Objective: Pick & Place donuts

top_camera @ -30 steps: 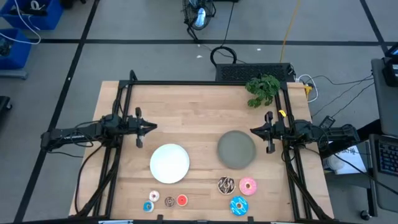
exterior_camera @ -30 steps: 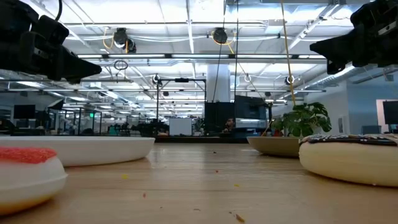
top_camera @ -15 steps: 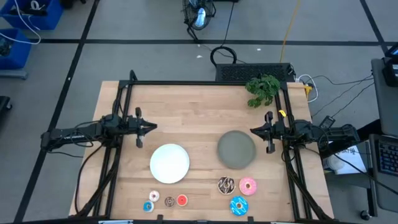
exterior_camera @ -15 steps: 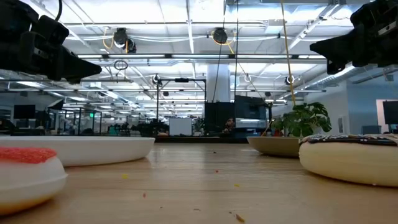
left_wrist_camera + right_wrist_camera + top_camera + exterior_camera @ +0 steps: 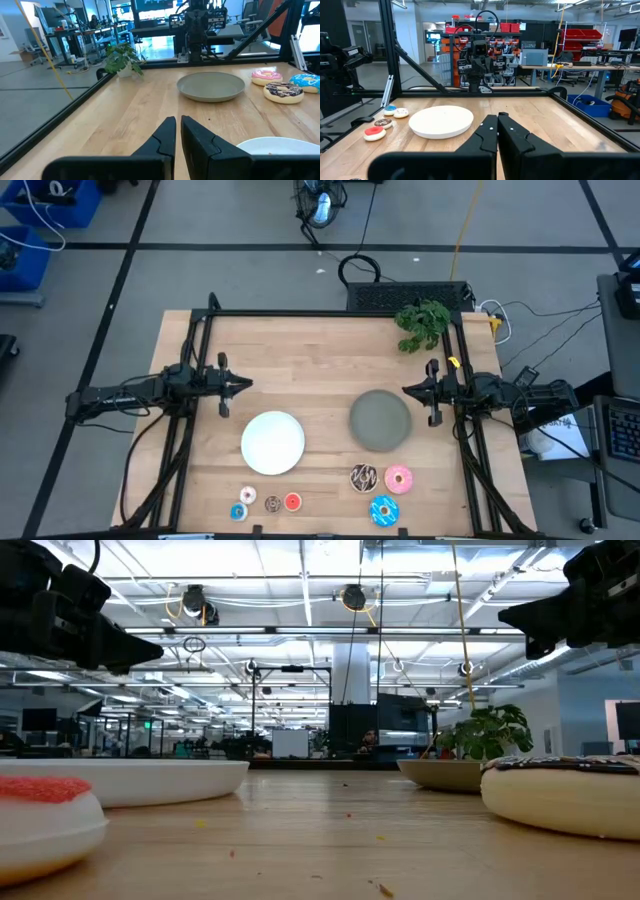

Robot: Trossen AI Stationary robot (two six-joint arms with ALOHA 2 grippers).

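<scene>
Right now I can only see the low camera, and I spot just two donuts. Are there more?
Observer: Yes, seven in all. The tiny blue donut, white donut, brown donut and red donut sit together near the white plate.
Operator: Where are the big ones?
Observer: The chocolate donut, pink donut and blue-sprinkled donut cluster near the grey plate.
Operator: Are the arms holding anything?
Observer: No. The left gripper and right gripper hover at opposite sides of the table, fingers shut and empty.
</scene>
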